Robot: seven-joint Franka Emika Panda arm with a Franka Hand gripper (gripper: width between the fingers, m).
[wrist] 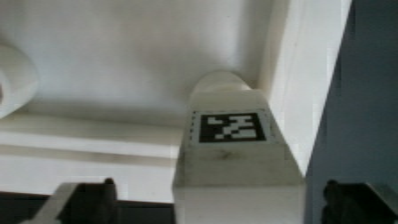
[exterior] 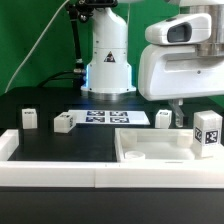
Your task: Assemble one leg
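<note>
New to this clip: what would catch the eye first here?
The bulky white gripper at the exterior view's right, poised over a tagged leg at the white tray. In the wrist view that leg sits between the fingers, with a clear gap on one side. Behind, three more legs and the marker board line up on the black table.

Arm (exterior: 104, 40), one, white: its base (exterior: 108, 78) is standing at 12 o'clock in the exterior view, links rising out of frame. Wrist (exterior: 182, 60): bulky white housing is hanging at 2 o'clock, pointing downward. Gripper (wrist: 217, 198): two black fingers (wrist: 89, 198) are standing wide apart, jaws parted, tips reaching down.
</note>
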